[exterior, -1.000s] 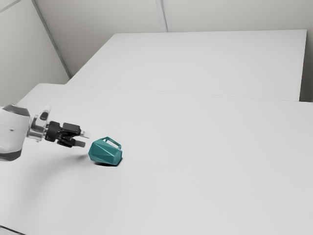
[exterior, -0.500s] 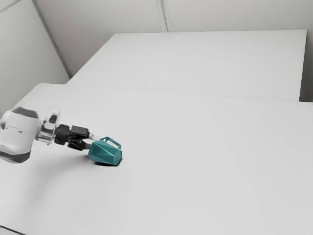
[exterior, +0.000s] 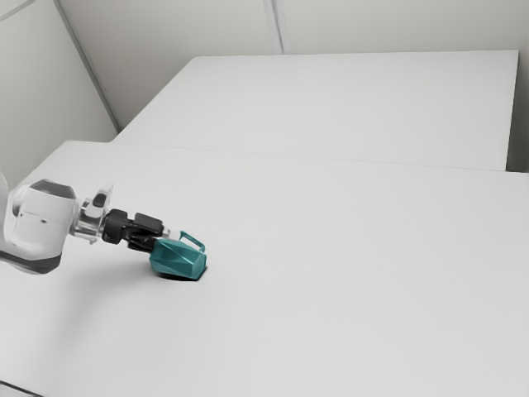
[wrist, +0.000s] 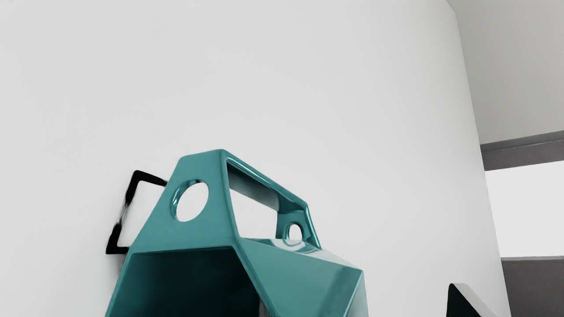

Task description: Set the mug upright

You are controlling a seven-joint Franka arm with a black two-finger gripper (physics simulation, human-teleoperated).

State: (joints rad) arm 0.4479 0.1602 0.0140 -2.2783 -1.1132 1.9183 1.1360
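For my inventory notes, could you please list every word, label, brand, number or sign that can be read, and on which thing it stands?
No readable text in either picture.
Arm: a tiny dark mark, too small to read.
Mug: no lettering on the sides that show.

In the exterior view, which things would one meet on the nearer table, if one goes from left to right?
White robot arm → black gripper → teal mug, lying on its side.
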